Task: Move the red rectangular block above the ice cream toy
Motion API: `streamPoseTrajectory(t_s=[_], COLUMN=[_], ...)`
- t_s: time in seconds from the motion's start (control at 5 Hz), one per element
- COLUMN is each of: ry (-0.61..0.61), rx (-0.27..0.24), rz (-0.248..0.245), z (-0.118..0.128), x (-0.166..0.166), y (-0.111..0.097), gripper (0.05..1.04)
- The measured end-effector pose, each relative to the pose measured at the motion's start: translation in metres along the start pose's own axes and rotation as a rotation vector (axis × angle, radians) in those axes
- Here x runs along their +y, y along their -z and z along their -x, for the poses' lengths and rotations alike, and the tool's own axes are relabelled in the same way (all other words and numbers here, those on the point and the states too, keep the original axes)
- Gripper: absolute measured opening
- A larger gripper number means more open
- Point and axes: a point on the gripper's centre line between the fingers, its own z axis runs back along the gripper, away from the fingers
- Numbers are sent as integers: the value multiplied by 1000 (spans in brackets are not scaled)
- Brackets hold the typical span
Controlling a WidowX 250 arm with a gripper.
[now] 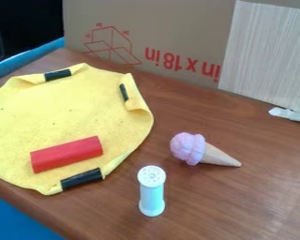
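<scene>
Camera view, nearest first: a pale turquoise plastic cylinder with a white, hole-dotted cap (152,193) seems to stand upright on the brown wooden table (221,213), probably on its flat base. Beyond it to the left, a black strip (82,179) lies on the folded cloth edge, perhaps to keep the fold down.

The red rectangular block (66,154) lies on the near part of the yellow fabric cloth (71,115), slanting up towards the right. It rests along its length, its steadiest pose, and should need a grasp across its narrow width. Its faces look plain and matt, the edges slightly softened.

To the right, on bare wood, is the ice cream toy with a lilac scoop and tan cone (189,148). It lies on its side, cone tip pointing right; the rounded scoop could let it roll if bumped. The task likely wants the block set beyond it, towards the tan cardboard box (177,30), which probably serves as a backdrop, with a pale wood-grain panel (268,51) at its right. Whether the gripper is spread or closed, I cannot tell.
</scene>
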Motion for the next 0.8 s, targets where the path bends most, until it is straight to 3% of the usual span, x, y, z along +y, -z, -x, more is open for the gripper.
streamPoseTrajectory(t_s=[0.2, 0.4, 0.8], ry=[1, 24, 97], rx=[13, 18, 10], rz=[13, 18, -16], z=[1, 3, 7], x=[-2, -10, -21], y=[5, 24, 59], gripper=[999, 999, 999])
